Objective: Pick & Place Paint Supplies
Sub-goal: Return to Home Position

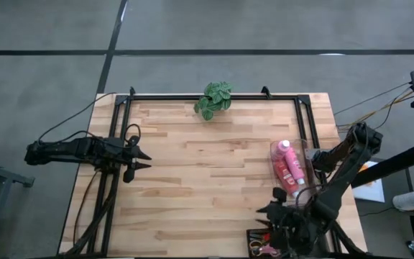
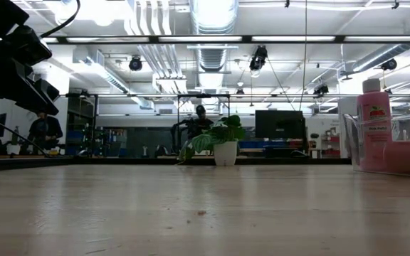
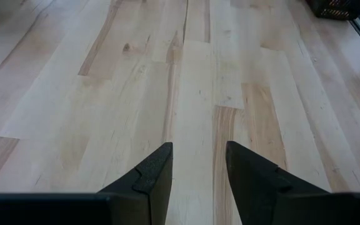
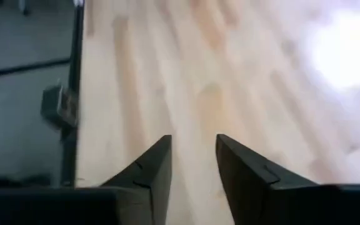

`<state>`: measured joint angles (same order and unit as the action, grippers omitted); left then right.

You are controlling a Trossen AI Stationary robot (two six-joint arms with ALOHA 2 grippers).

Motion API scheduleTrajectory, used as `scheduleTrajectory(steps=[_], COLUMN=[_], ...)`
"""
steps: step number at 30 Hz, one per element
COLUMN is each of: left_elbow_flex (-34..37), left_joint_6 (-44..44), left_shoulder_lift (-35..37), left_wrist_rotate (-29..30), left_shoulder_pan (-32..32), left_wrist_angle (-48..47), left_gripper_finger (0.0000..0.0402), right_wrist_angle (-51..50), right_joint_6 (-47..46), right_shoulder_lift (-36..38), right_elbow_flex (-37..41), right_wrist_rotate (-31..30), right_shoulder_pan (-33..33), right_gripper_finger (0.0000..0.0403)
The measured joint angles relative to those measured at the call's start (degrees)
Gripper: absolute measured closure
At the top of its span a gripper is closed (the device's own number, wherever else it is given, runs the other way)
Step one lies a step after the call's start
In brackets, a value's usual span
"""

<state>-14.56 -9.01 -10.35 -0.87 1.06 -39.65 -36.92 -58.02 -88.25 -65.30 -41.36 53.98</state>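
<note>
Right gripper [image 4: 192, 140]: released, empty, near black bin [image 1: 251, 234].
Left gripper [image 3: 199, 147]: released, parked.
Homing: retract clear of pink bottles [image 1: 288, 167].

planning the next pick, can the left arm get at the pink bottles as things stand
Probably not. The pink bottles are in a clear container near the table's right edge; the open left gripper sits by the left edge. Bare wood lies between, but the open right gripper is nearer.

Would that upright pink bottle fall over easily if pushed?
Probably: the pink bottle stands tall and narrow, so a nudge near its white cap might tip it. Its rounded body would likely roll, though the clear bin should stop it.
</note>
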Motion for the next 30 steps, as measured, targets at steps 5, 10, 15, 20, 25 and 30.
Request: scheduleTrajectory(steps=[5, 10, 15, 20, 25, 30], left_elbow_flex=[0.0, 0.0, 0.0, 0.0, 0.0, 0.0], left_joint_6=[0.0, 0.0, 0.0, 0.0, 0.0, 0.0], left_shoulder_lift=[0.0, 0.0, 0.0, 0.0, 0.0, 0.0], left_wrist_rotate=[0.0, 0.0, 0.0, 0.0, 0.0, 0.0], left_shoulder_pan=[0.0, 0.0, 0.0, 0.0, 0.0, 0.0], left_wrist_angle=[0.0, 0.0, 0.0, 0.0, 0.0, 0.0], left_gripper_finger=[0.0252, 0.0252, 0.0252, 0.0252, 0.0252, 0.0252], right_wrist_angle=[1.7, 11.8, 28.5, 41.7, 54.7, 62.8], right_joint_6=[7.9, 23.3, 43.7, 50.7, 54.4, 57.1], right_shoulder_lift=[3.3, 5.8, 7.9, 12.7, 19.0, 28.4], right_elbow_flex=[0.1, 1.1, 4.9, 12.8, 24.1, 33.7], right_wrist_rotate=[-5.6, -6.4, -6.1, 1.5, 3.5, 4.0], right_shoulder_pan=[-2.6, -6.5, -10.0, -13.0, -14.2, -14.3], right_gripper_finger=[0.0345, 0.0388, 0.0394, 0.0395, 0.0395, 0.0395])
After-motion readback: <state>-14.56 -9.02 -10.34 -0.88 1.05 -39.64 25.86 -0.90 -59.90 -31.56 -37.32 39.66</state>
